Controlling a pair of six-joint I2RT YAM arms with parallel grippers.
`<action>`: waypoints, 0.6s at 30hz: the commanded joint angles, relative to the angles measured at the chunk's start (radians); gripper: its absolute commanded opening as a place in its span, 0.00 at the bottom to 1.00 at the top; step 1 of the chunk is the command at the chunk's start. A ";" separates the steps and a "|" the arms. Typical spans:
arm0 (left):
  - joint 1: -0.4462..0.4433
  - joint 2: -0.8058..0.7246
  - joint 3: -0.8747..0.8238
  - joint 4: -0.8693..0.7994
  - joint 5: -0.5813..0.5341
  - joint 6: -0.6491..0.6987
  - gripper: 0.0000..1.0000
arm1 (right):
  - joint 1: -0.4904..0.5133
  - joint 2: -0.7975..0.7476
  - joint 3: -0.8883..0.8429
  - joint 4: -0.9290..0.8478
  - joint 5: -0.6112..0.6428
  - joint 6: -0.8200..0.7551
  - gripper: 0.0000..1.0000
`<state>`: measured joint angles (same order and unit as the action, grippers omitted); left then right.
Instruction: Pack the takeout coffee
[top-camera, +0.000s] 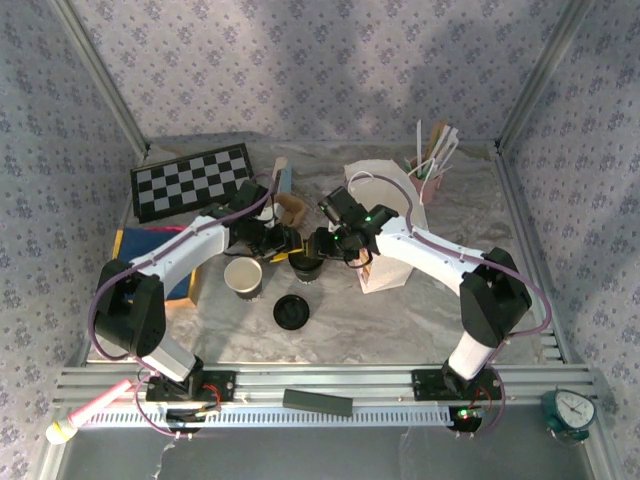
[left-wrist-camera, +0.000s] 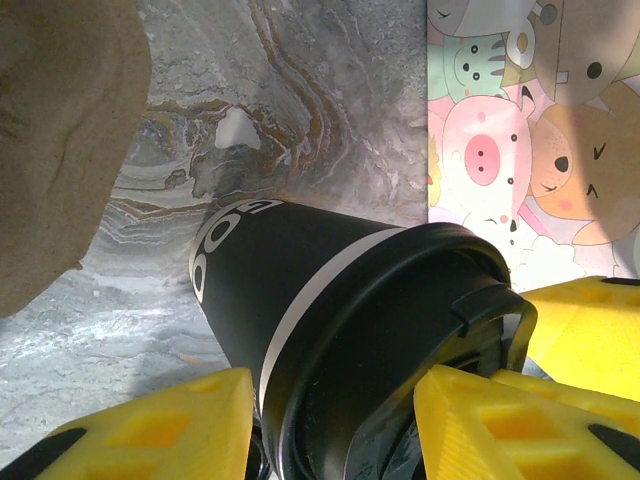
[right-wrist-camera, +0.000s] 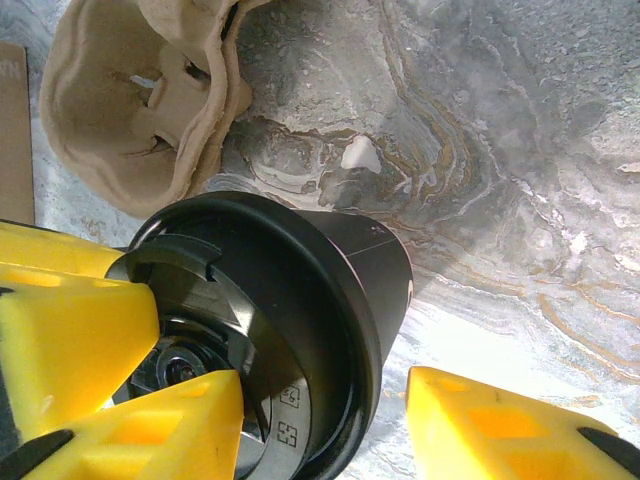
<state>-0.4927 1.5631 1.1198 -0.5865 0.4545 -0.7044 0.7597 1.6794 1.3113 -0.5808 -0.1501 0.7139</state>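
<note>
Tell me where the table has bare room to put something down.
Bare marble lies between the loose lid, the cartoon bag and the front rail. It is crowded at the centre, around the takeout coffee, the open cup and the carrier.

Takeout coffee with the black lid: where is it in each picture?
Top external: the takeout coffee sits in the middle, where the two arms meet.
Left wrist: bottom middle, very close up, lid toward the camera.
Right wrist: lower left, lid toward the camera.
Shared landmark: the marbled table lies under it in every view.
</note>
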 joint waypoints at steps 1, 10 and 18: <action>-0.004 0.070 -0.089 -0.177 -0.132 0.007 0.46 | 0.009 0.036 -0.037 -0.090 0.020 -0.022 0.47; -0.022 0.046 -0.017 -0.205 -0.150 0.016 0.46 | 0.002 0.008 0.017 -0.087 -0.018 -0.072 0.53; -0.041 0.062 -0.022 -0.192 -0.152 0.008 0.46 | 0.041 0.001 0.031 -0.083 -0.063 -0.077 0.62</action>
<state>-0.5167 1.5597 1.1442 -0.6205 0.3973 -0.7033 0.7742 1.6794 1.3212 -0.6178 -0.1707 0.6621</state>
